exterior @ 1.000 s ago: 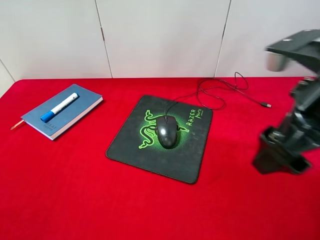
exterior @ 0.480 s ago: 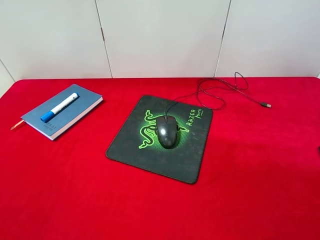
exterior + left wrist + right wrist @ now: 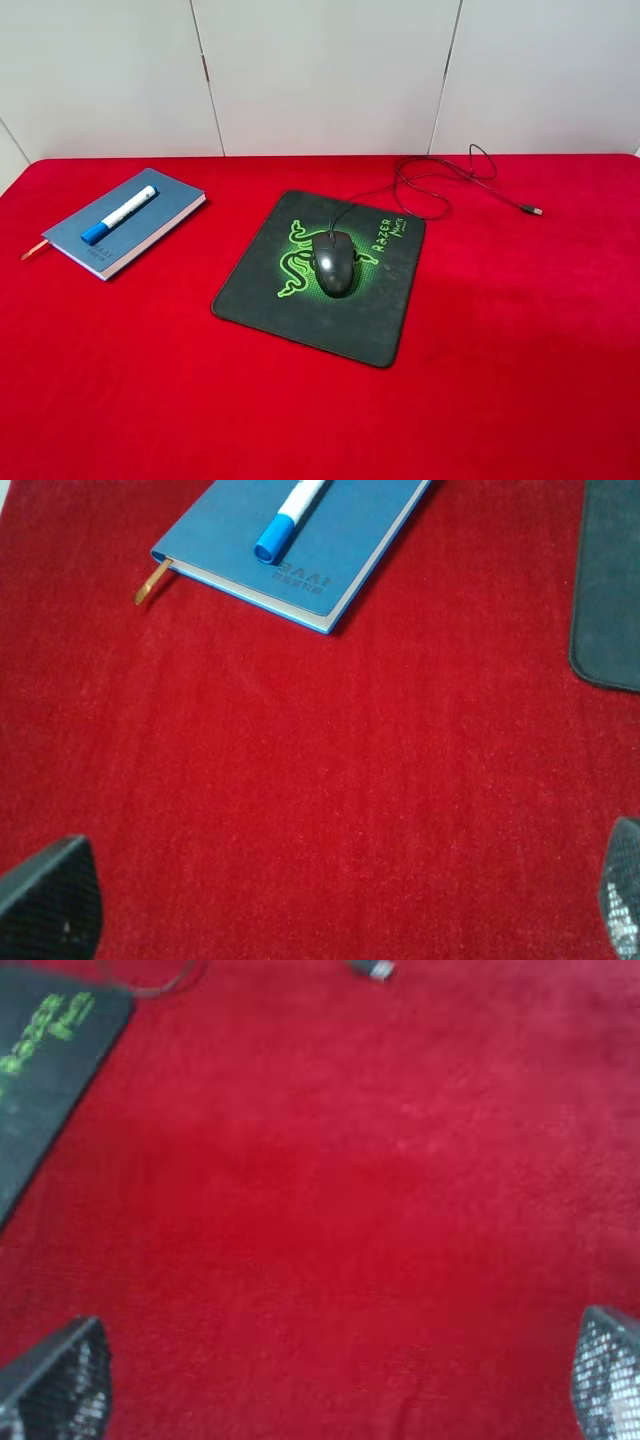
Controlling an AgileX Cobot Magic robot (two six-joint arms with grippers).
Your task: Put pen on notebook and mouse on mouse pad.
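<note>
Red cloth (image 3: 520,380) covers the whole table, with pale wall panels (image 3: 320,70) behind it at the top of the high view. At the upper left of that frame the notebook (image 3: 125,222) lies at a slant, and the pen (image 3: 119,214) rests on its cover, blue cap toward the near corner and fully within the cover's edges. In the centre sits the mouse pad (image 3: 322,277), and the mouse (image 3: 334,262) rests on it over the green logo, its cable (image 3: 440,182) looping off toward the upper right and ending in a plug on the cloth. Judged from how things lie, both parts of the task look done, so no placing step is in hand. Neither arm shows in the high view. In the left wrist view the left gripper (image 3: 340,905) hangs over bare cloth with its jaws spread wide and nothing between them, the notebook and pen well ahead of it. In the right wrist view the right gripper (image 3: 335,1380) is likewise wide and empty over bare cloth, the pad's corner off to one side. The next move calls for little more than keeping both arms clear of the things and parking them.
</note>
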